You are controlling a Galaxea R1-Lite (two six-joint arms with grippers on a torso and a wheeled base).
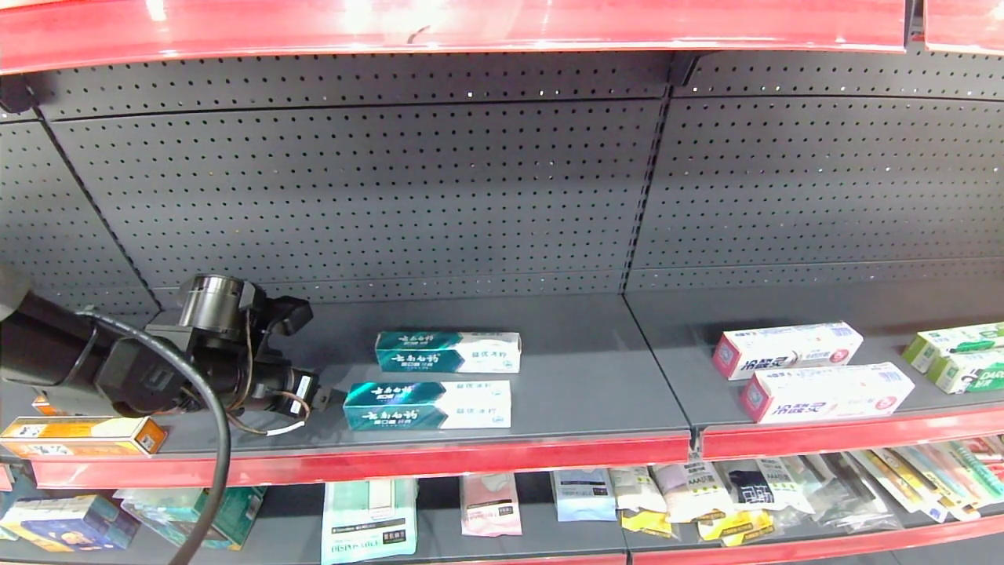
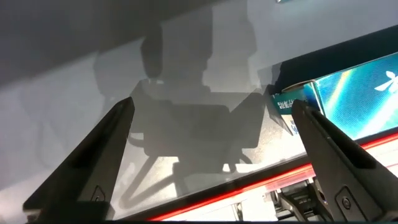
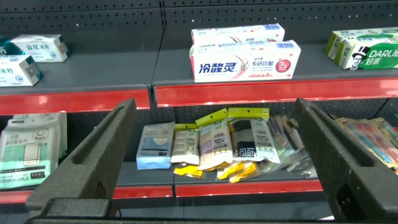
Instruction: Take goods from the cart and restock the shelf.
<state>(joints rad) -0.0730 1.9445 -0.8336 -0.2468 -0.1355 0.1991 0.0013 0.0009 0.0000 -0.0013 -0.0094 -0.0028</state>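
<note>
Our left gripper (image 1: pixel 320 398) just beside the front teal box (image 1: pixel 427 405).
Both it and our right gripper (image 3: pixel 211 149) gape wide, holding nothing.

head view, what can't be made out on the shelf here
Orange box: head view, partly behind the left arm.
Green boxes: head view, cut by the right edge.
Teal box: left wrist view, cut by the edge, partly behind one of the fingers.
Lower-shelf packets: head view, print too small.
</note>
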